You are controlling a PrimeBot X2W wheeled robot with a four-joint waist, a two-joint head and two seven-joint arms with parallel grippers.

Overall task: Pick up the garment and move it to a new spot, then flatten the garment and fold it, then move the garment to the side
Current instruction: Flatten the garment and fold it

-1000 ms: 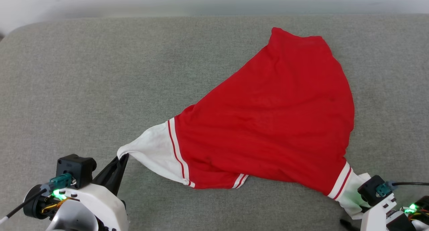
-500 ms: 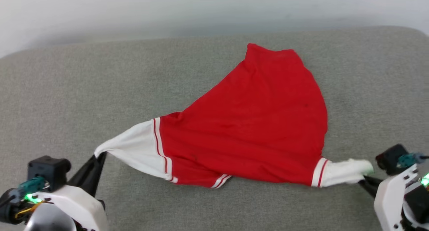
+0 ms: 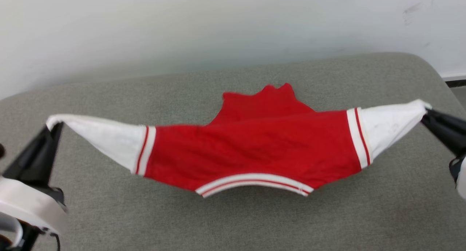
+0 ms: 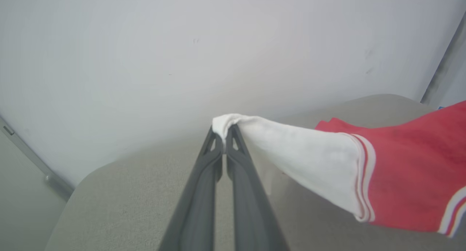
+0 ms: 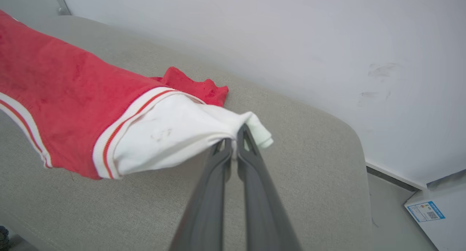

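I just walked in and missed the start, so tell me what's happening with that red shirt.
The robot has the garment strung between its two arms over a grey cushion. The left gripper is shut on the tip of one white sleeve, the right gripper on the other, and the red body sags between them. Its far edge seems to rest on the cushion. It is picked up but not yet flattened or folded.
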